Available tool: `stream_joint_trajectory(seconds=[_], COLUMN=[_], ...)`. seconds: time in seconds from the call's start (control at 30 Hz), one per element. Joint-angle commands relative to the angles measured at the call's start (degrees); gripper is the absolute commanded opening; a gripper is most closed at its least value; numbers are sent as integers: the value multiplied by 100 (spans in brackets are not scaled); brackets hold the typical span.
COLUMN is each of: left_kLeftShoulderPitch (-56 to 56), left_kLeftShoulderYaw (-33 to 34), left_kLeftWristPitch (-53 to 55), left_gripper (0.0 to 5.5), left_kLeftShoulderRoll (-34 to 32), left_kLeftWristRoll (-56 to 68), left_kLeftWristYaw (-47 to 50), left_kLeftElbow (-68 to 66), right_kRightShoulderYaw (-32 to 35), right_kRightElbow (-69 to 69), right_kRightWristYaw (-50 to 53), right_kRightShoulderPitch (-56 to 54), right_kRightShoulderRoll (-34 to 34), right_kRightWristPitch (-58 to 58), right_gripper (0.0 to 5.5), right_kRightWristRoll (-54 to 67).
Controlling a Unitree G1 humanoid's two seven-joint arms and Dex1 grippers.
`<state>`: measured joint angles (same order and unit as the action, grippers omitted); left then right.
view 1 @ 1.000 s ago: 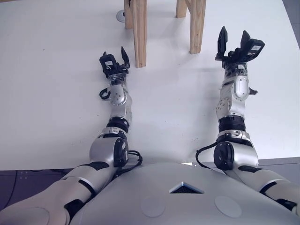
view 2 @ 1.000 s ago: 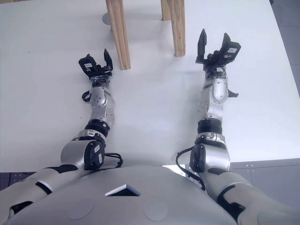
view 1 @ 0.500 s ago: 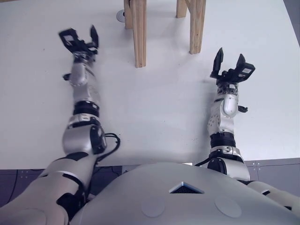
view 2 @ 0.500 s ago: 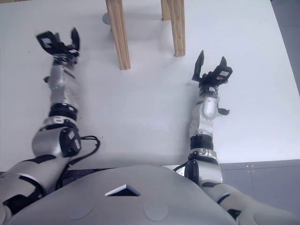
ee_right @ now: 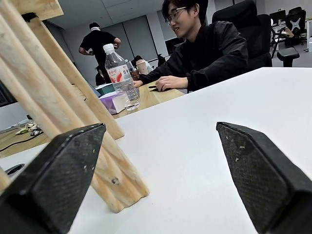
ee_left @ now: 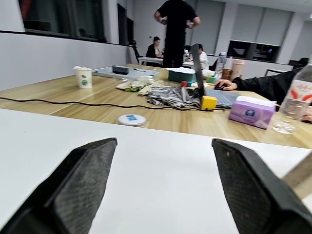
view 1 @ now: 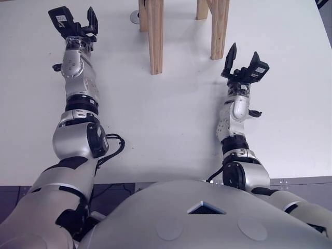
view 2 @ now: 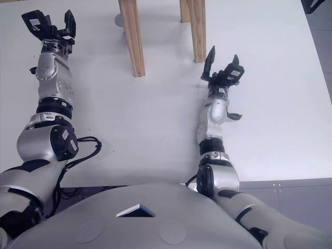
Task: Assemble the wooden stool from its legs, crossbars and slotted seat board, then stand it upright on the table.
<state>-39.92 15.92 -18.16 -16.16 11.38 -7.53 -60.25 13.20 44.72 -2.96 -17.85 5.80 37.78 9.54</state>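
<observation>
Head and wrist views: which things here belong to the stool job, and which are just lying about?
Job: wooden stool, standing on the white table; left pincer and right pincer, both open.
Lying about: water bottle, tissue box, paper cup, all on the desk behind.

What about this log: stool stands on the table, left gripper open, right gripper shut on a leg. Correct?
No: the right gripper is open, apart from the stool leg, holding nothing; the left eye view shows it. The rest holds.
</observation>
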Motion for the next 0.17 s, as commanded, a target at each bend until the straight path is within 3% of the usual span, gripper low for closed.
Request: stream_joint_trajectory(seconds=[0.03,0.17], left_kLeftShoulderPitch=[140,507], left_kLeftShoulderYaw=[-153,-109], left_kLeftWristPitch=[-151,-269], left_gripper=[357,357], left_kLeftShoulderRoll=[205,482], left_kLeftWristRoll=[-285,-400], left_kLeftWristYaw=[452,1140], left_kLeftElbow=[40,168], right_kRightShoulderYaw=[241,250], right_kRightElbow=[160,42], right_kRightWristYaw=[8,547], right_kRightShoulderPitch=[17,-48], right_kRightShoulderRoll=[-481,-942], right_kRightWristPitch=[-383,-884], right_gripper=[419,419], right_kRightWristRoll=[148,-245])
